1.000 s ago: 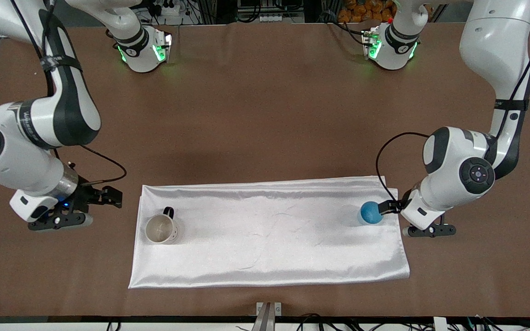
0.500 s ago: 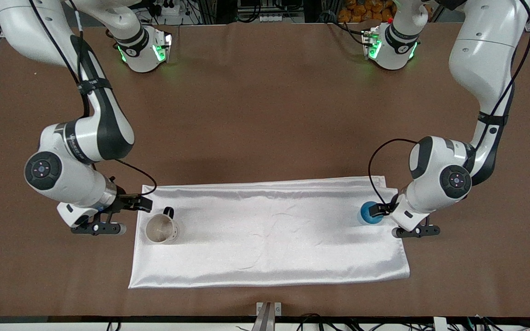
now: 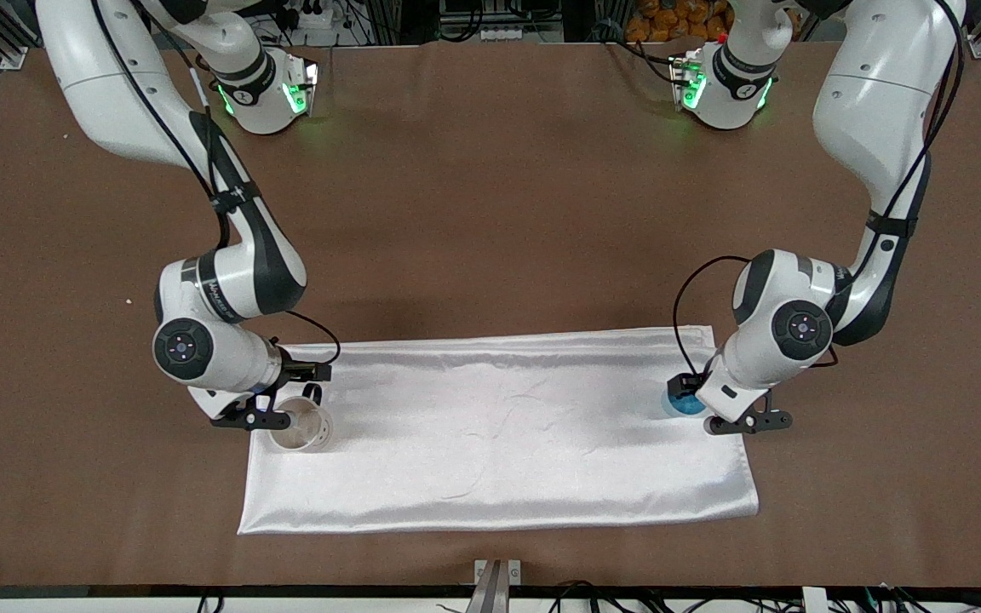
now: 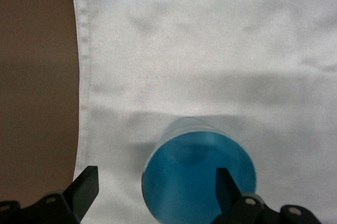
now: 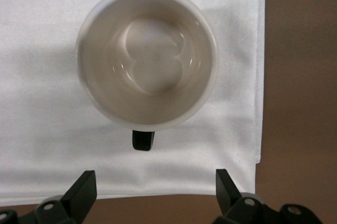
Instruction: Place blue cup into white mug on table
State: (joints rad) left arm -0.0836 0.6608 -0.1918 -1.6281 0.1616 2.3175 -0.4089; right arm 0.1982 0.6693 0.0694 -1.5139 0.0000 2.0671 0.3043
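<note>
blue cup [image 3: 683, 403]: one, on white cloth [image 3: 499, 434] at its left-arm end, 3 o'clock | white mug [image 3: 303, 428]: one, 9 o'clock end | my left gripper [image 3: 706, 407] over cup, jaws wide, holding nothing | my right gripper [image 3: 279, 398] over mug, wide, empty | table [image 3: 490, 213]: one

Small round bright-blue plastic cup [image 3: 683, 403]: in the front view we find it largely covered by the left arm's wrist; in the left wrist view [image 4: 199, 179] its lower part is cut by the frame edge.
Small white cylindrical mug [image 3: 301, 428]: we see part of its rim covered by the right gripper [image 3: 254, 419].
Thin dark mug handle [image 5: 143, 140]: only a stub shows in the right wrist view.
</note>
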